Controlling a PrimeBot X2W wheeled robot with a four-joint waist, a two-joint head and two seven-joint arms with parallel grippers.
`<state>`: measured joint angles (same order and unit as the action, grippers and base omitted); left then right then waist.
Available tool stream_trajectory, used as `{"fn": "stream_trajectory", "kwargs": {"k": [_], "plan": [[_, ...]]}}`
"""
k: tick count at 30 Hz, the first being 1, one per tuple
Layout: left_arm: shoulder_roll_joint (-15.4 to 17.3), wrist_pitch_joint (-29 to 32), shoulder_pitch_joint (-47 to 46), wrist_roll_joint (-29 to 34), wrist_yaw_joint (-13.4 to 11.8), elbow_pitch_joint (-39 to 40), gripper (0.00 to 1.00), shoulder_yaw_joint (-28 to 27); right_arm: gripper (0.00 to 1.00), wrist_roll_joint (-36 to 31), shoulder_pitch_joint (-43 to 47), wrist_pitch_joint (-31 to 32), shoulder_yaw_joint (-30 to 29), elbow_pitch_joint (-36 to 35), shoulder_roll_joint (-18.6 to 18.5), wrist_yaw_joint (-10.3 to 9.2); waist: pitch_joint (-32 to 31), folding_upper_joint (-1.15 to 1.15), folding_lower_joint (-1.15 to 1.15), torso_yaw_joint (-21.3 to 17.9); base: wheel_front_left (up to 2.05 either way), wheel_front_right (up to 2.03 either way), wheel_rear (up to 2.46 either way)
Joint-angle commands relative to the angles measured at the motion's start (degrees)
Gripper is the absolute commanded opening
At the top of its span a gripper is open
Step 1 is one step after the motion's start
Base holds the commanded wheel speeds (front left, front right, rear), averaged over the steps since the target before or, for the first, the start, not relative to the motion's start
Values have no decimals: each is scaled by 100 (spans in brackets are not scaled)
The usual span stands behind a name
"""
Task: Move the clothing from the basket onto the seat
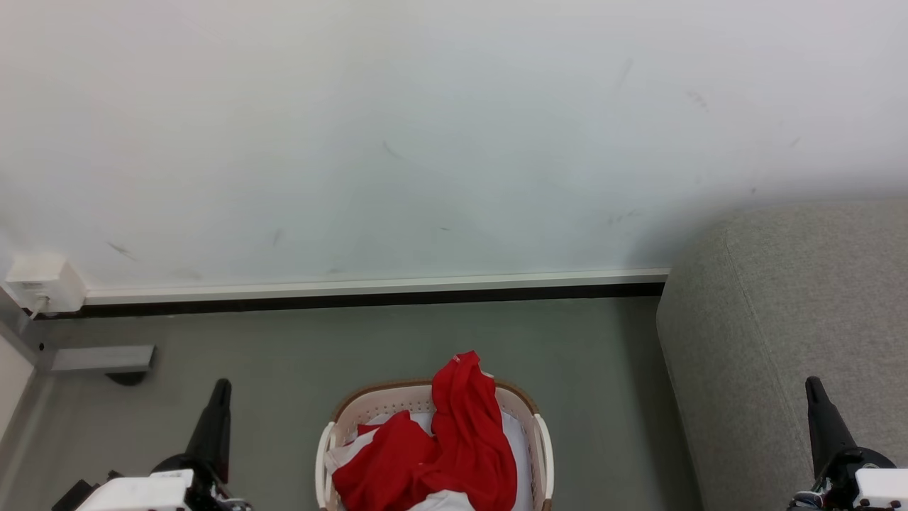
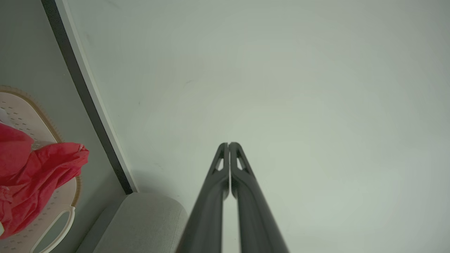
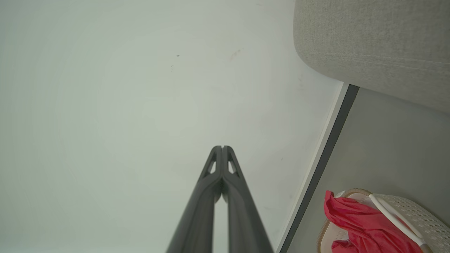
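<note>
The red clothing (image 1: 443, 443) lies heaped in the cream basket (image 1: 543, 443) at the bottom centre of the head view, one fold draped over the brown far rim. White fabric shows beneath it. The light grey seat (image 1: 787, 333) stands to the right of the basket. My left gripper (image 1: 221, 387) is at the lower left, shut and empty, well left of the basket. At the lower right my right gripper (image 1: 812, 387) is shut in front of the seat. In the wrist views, both the left gripper (image 2: 228, 144) and the right gripper (image 3: 222, 147) point at the wall with fingertips together.
A pale wall (image 1: 425, 128) with a white and black skirting strip (image 1: 369, 291) runs behind the basket. A white socket box (image 1: 42, 284) with a cable sits at the left, above a grey block (image 1: 103, 358). Grey floor (image 1: 298, 355) surrounds the basket.
</note>
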<state>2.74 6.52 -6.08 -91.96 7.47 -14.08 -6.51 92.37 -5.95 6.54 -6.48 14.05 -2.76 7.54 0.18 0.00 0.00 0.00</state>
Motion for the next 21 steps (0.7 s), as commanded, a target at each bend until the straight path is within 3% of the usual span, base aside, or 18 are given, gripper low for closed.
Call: {"fn": "stream_trajectory", "kwargs": {"k": [1, 7, 8, 15, 21], "plan": [[46, 14, -55, -87, 17, 19, 0, -2, 0, -7, -85, 5, -19, -22, -39, -17, 0, 0, 0, 0, 0, 0, 0], [46, 14, -55, -86, 18, 19, 0, -2, 0, -7, -85, 5, -19, -22, -39, -17, 0, 0, 0, 0, 0, 0, 0], [0, -1, 0, -1, 1, 0, 100, 1, 100, 0, 0, -1, 0, 0, 0, 0, 0, 0, 0, 0, 0, 0, 0], [-41, -130, 106, 86, -2, -150, 100, 143, 100, -94, 152, -130, 41, 100, 52, 0, 1, 0, 0, -1, 0, 0, 0], [-35, -303, 86, 353, -9, -185, 100, 255, 100, -549, 209, -302, 35, 14, 45, -1, 2, 0, 0, -4, 0, 0, 0]]}}
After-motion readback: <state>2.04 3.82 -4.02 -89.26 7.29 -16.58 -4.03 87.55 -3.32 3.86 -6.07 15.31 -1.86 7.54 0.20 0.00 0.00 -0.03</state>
